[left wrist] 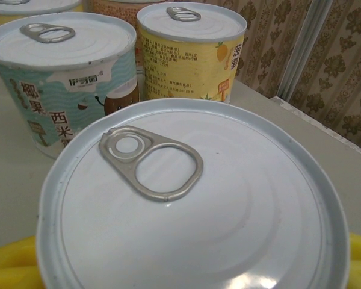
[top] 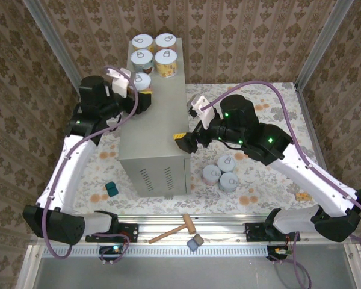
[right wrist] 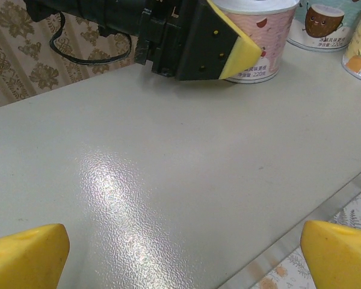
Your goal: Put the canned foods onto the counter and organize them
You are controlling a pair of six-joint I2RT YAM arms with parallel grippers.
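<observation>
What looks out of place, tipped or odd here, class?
No can looks tipped: five cans stand upright on the counter, three cans on the floral floor. The oddities are a wooden mallet and grey block lying on the front rail.

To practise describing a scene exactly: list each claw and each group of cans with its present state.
Pink can: upright on the counter, sealed, not gripped.
Left claw: opening at that can.
Four far cans: upright on counter, sealed.
Three floor cans: upright, sealed, not yet placed.
Right claw: open, empty.
</observation>
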